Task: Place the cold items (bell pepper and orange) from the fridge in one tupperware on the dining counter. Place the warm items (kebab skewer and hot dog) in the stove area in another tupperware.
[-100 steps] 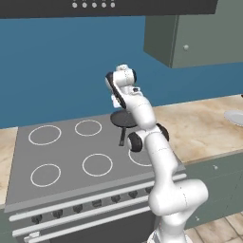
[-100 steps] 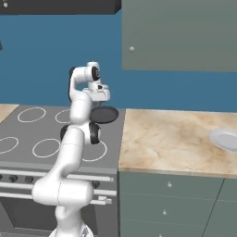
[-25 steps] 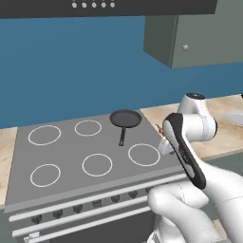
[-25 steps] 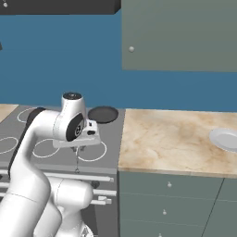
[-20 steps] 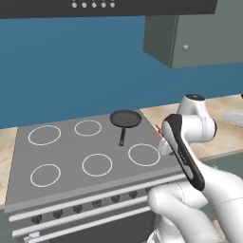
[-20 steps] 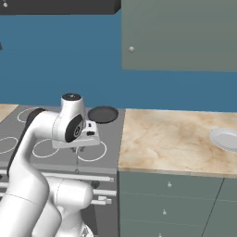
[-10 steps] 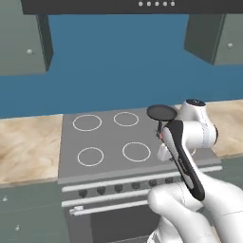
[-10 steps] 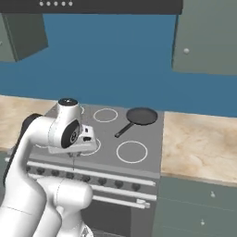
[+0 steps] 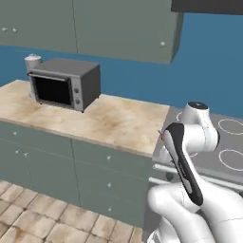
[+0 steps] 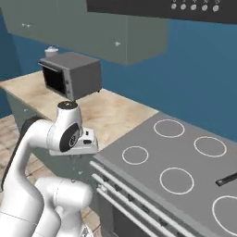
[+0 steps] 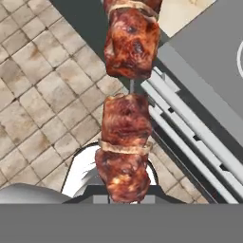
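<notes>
**Kebab skewer riding in the gripper, heading for a tupperware**

Kebab skewer (image 11: 126,114) is running up the middle of the hand view, its browned meat chunks threaded on a thin stick, with the lowest chunk sitting right at the fingertips. The gripper (image 10: 76,157) is clenched on it, and the arm is folded low in front of the stove (image 10: 185,171), holding the skewer out over the tiled floor (image 11: 42,95) beside the oven front rather than above any surface.

Judging by this, the warm-items half of the task is under way: the skewer is already off the stove area and is being carried. The next move calls for bringing it to a tupperware on the dining counter, lining the long stick up with the box so it lies inside, and only then letting go.

No tupperware is to be seen from these angles, so what the boxes are holding cannot be told. The counter (image 9: 95,118) left of the stove is carrying a microwave (image 9: 64,83) with its door closed. A dark pan handle (image 10: 227,179) is poking in at the right edge of the cooktop.
</notes>
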